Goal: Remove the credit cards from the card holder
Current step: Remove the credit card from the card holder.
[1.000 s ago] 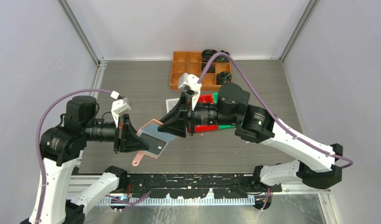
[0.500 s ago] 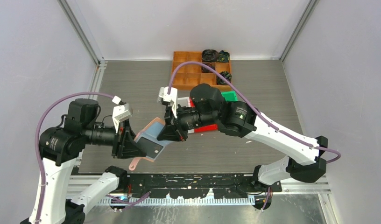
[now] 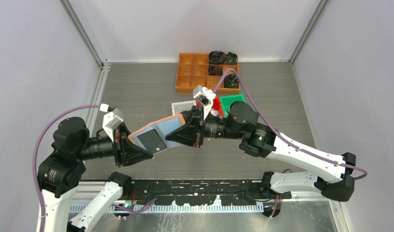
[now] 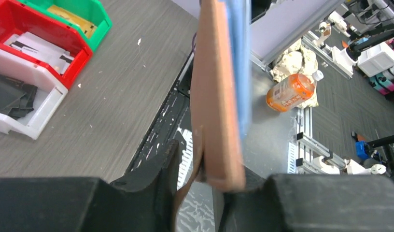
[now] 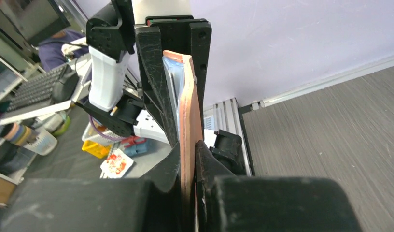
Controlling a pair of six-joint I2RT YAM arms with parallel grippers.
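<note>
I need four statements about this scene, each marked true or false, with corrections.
1. The card holder hangs above the table, between the left end effector and the right end effector. True.
2. The right end effector is clamped on the card holder's edge. True.
3. The green bin is empty. False: a yellow item lies in it.
4. The orange tray stands beside the arm bases. False: it is at the table's far edge.
</note>
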